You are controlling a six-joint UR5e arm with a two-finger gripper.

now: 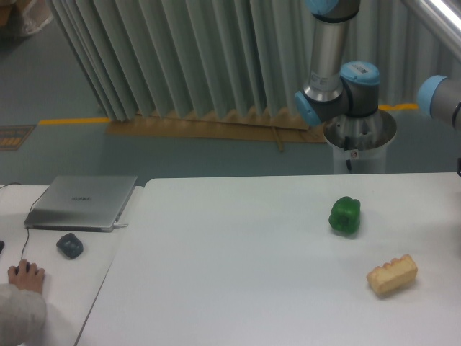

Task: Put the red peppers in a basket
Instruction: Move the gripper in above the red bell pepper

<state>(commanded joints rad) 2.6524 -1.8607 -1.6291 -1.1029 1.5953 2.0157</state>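
The red pepper is not in view, and no basket shows either. On the white table (pixel 238 288) lie a green bell pepper (pixel 345 215) at the right and a tan ridged bread-like block (pixel 392 274) nearer the front right. Only the arm's base, elbow and upper links (pixel 338 94) show behind the table at the upper right. The gripper is out of the picture.
A closed silver laptop (pixel 83 202) and a dark mouse-like object (pixel 70 246) sit on a side desk at the left. A person's hand (pixel 25 276) rests at that desk's lower left. A pleated curtain hangs behind.
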